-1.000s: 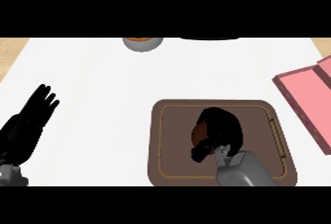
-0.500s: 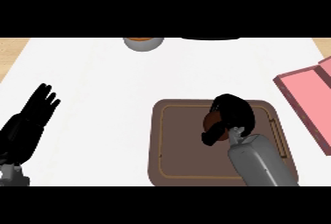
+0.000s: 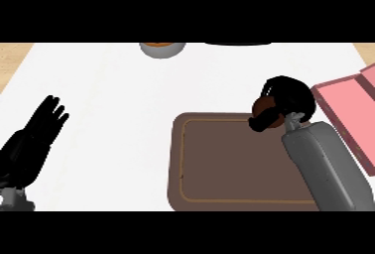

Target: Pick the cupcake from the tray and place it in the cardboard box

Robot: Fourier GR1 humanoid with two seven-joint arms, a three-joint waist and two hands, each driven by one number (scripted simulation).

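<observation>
Head view: right hand (image 3: 287,101) has its fingers curled round the cupcake (image 3: 264,106), only a brown patch of it showing at the left of the palm, held over the far right corner of the tray (image 3: 219,163), just beside the pink box (image 3: 348,111) at the right edge (task says cardboard, it reads pink here). Whether the cupcake is lifted off the tray or touching it, cannot tell. Left hand (image 3: 33,141) rests open at the near left, fingers straight and pointing far, well apart from everything. Judgement on handling: a cupcake should be light, soft and crumbly, top easily smeared, so best taken round the lower sides, kept upright. Tray is a dark brown rounded rectangle, flat, matte, with a thin lighter line inset along its rim. Box looks smooth, flat-walled, angled panels. Counter (image 3: 110,99) is plain white, smooth. A small grey round bowl (image 3: 162,48) with something orange inside sits at the far edge, well apart.
</observation>
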